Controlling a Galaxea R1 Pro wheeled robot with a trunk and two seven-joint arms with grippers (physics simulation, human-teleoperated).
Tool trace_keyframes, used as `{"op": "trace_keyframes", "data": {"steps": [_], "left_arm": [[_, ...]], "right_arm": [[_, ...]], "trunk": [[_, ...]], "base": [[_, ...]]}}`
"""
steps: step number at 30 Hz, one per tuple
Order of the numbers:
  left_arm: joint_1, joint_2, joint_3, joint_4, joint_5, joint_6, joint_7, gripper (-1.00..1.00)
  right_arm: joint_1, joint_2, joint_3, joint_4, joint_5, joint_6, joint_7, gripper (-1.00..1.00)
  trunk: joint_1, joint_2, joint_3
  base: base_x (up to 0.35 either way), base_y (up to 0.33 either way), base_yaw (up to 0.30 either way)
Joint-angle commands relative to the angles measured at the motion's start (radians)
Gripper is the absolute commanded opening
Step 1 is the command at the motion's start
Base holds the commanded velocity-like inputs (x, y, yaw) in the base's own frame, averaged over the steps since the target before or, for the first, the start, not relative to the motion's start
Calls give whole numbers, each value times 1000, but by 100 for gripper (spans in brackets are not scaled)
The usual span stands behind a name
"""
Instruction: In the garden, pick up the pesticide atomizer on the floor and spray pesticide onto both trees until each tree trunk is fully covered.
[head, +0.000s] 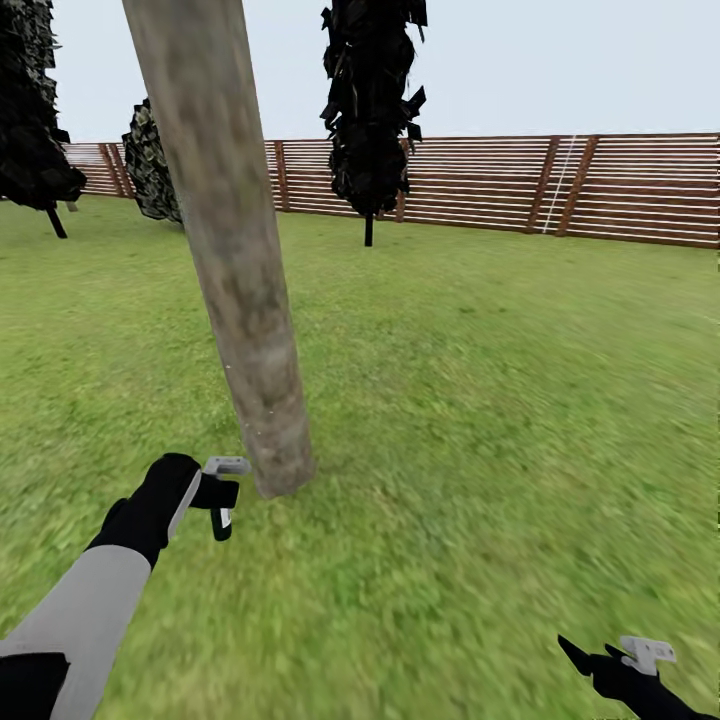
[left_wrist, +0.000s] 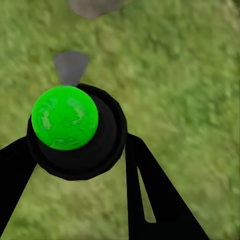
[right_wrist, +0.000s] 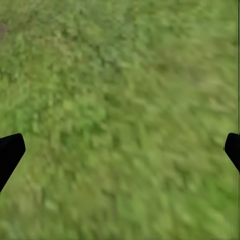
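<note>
A thick, mottled grey-brown tree trunk leans up from the lawn just ahead of me. My left gripper is shut on the pesticide atomizer, low over the grass and just left of the trunk's foot. The atomizer's grey trigger head points toward the trunk. In the left wrist view the dark bottle with its green spot sits between the black fingers, and the trunk's base shows beyond it. A few tiny pale specks dot the lower trunk; I cannot tell whether they are pesticide. My right gripper hangs open over bare grass.
A brown slatted fence closes off the lawn at the back. A slim dark-leaved tree stands before it, another dark tree is at the far left, and a dark bush is beside the trunk. Open grass lies to the right.
</note>
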Motion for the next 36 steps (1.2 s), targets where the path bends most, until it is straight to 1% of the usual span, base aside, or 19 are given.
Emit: {"op": "trace_keyframes", "data": {"steps": [1,6,9,10,12,13,14,17,20,25,32,33,36], "left_arm": [[0,0,0,0,1,0,1,-100],[3,1,1,10,1,-1,2,-100],[11,2,3,76,-1,-6,2,-100],[12,3,5,105,-1,-19,2,-100],[13,4,11,149,-1,-77,6,-100],[14,5,20,186,-1,-131,15,-100],[14,6,30,207,0,-159,23,-100],[14,4,75,242,0,-204,56,-100],[14,3,89,241,2,-211,66,-100],[11,0,88,232,3,-211,71,-100],[11,0,90,233,4,-210,69,-100],[10,0,89,228,5,-209,68,-100],[-3,0,88,172,6,-186,62,-100]], "right_arm": [[0,0,0,0,0,0,0,100],[0,1,0,0,0,0,0,100],[0,0,0,0,0,0,0,100],[0,0,0,0,0,0,0,100],[0,1,0,0,0,0,0,100],[0,1,0,0,0,0,0,100],[0,1,0,0,0,0,0,100],[0,0,0,0,0,0,0,100],[0,0,0,0,0,0,0,100],[0,0,0,0,0,0,0,100],[0,0,0,0,0,0,0,100],[0,0,0,0,0,0,0,100],[0,0,0,0,0,0,0,100]], "trunk": [[0,0,0],[0,0,0],[0,0,0],[0,0,0],[0,0,0],[0,0,0],[0,0,0],[0,0,0],[0,0,0],[0,0,0],[0,0,0],[0,0,0],[0,0,0]], "base": [[30,0,-211],[7,0,-225],[0,0,-47],[0,0,-13],[0,0,-7],[0,0,-3],[0,0,-2],[0,0,0],[60,0,0],[226,0,0],[26,0,0],[0,0,0],[0,0,0]]}}
